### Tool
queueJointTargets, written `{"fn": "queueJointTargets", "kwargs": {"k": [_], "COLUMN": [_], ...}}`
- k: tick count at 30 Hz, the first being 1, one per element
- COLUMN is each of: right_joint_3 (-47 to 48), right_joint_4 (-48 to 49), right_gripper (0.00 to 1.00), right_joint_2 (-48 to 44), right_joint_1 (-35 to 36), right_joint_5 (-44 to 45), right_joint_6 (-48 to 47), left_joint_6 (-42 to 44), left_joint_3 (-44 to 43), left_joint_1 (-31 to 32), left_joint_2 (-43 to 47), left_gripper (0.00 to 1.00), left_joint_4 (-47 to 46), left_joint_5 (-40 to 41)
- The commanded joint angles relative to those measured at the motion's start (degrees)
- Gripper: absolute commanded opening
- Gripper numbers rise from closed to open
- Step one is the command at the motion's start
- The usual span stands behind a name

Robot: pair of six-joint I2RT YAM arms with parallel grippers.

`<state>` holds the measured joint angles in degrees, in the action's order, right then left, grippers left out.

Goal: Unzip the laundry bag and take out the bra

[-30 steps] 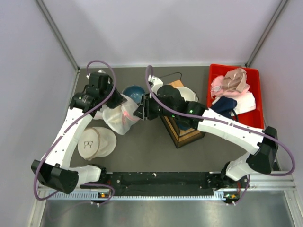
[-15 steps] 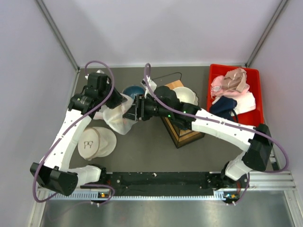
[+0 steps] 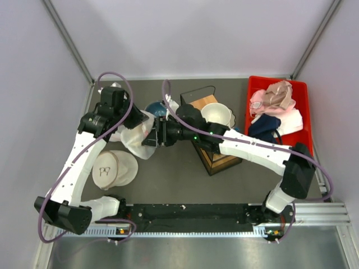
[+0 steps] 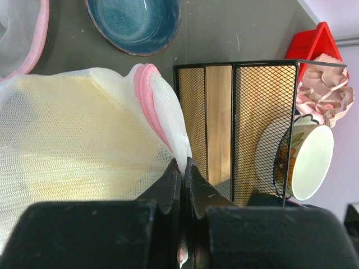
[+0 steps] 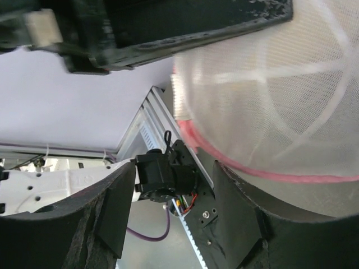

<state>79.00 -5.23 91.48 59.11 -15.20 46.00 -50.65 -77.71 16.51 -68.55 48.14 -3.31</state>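
Left wrist view: laundry bag (image 4: 78,129) fills the left of frame, a white mesh dome with pink zipper trim (image 4: 150,103) up its right edge. Cannot tell how far the zipper is open. A yellow tint through the mesh is likely the bra (image 4: 67,106), inside.

- Pinched narrow on bag fabric just beside the trim: left end effector (image 4: 182,168).
- Top view: bag hangs left of centre above the table (image 3: 174,174), near-left of a blue bowl (image 3: 157,110).
- At the bag's right side: right end effector (image 3: 152,136), fingers partly spread, nothing between them.

Step judged: unzipping, barely begun. Left anchors, right seeks the zipper pull, which I cannot see. Next: close right on the pull and draw it along the trim against left's tension. The black mesh rack (image 4: 235,129) stands just right, so mind it.
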Motion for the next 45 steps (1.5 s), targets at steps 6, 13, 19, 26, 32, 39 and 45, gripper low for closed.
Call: {"fn": "queueJointTargets", "kwargs": {"k": [6, 13, 19, 26, 32, 39, 45], "right_joint_3": [4.0, 5.9, 8.0, 9.9, 8.4, 6.6, 6.2], "right_joint_4": [3.1, 3.2, 3.5, 3.1, 4.7, 4.8, 4.8], "right_gripper": [0.68, 0.69, 0.69, 0.67, 0.6, 0.55, 0.49], "right_joint_2": [2.7, 2.8, 4.1, 5.5, 5.4, 4.1, 4.5], "right_joint_1": [0.3, 0.2, 0.2, -0.5, -0.5, -0.5, -0.5], "right_joint_5": [-2.0, -1.9, -3.2, -5.2, -5.8, -2.3, -1.2], "right_joint_6": [-2.8, -5.7, -7.1, -7.6, -6.7, -6.6, -6.1], "left_joint_6": [2.0, 2.9, 3.1, 2.9, 2.9, 2.8, 2.8], "left_joint_3": [-0.9, -0.6, -0.4, -0.1, 0.2, 0.6, 0.5], "left_joint_1": [-0.7, -0.8, -0.8, -0.8, -0.8, -0.8, -0.8], "left_joint_2": [3.3, 3.6, 3.7, 3.6, 3.5, 3.7, 3.7], "left_gripper": [0.0, 0.0, 0.0, 0.0, 0.0, 0.0, 0.0], "left_joint_4": [-0.9, -0.3, -0.2, -0.2, -0.3, -0.7, -0.7], "left_joint_5": [0.1, 0.0, -0.4, -0.7, -0.1, 0.1, -0.2]}}
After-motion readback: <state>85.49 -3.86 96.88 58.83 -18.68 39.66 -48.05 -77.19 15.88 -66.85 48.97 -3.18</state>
